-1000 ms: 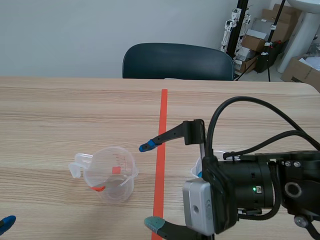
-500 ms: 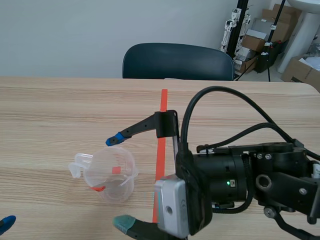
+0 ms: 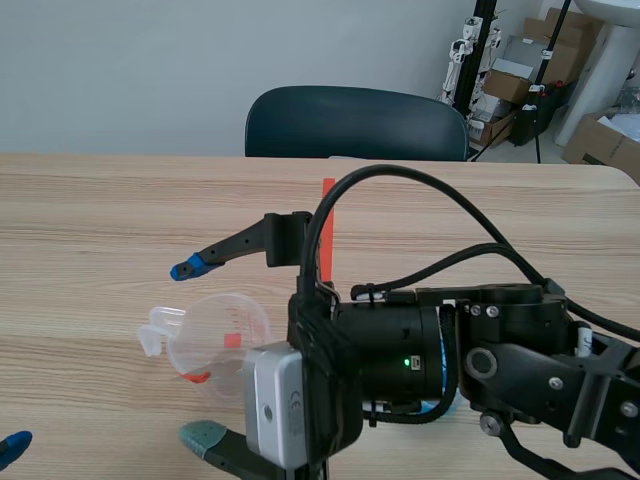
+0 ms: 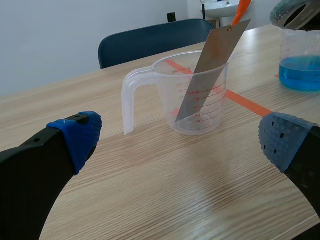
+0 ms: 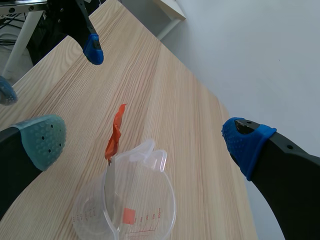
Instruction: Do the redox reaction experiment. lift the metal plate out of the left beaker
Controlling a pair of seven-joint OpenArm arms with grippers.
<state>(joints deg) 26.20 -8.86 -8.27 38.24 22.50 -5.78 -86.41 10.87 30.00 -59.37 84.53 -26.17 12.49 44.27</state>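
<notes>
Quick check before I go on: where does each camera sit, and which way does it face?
Scene view: between the arms, facing across the table; the right arm fills it.
Left wrist view: low over the table, facing the beaker and metal plate; left gripper open.
Right wrist view: high, looking down into the beaker; right gripper open.
Shared: all three show the beaker.

Light wooden table (image 3: pixel 100 200) is occupying the whole foreground and is ending in a rounded far right corner. A dark chair (image 3: pixel 355 122) is standing at the far side near the middle, with its backrest rising just above the table edge. A pale wall (image 3: pixel 150 70) is closing the room behind it. Cardboard boxes (image 3: pixel 510 88) are lying stacked in the far right corner, and black stands (image 3: pixel 485 30) are rising just beside them. A white pedestal (image 3: pixel 603 65) is standing among the boxes at the far right.
</notes>
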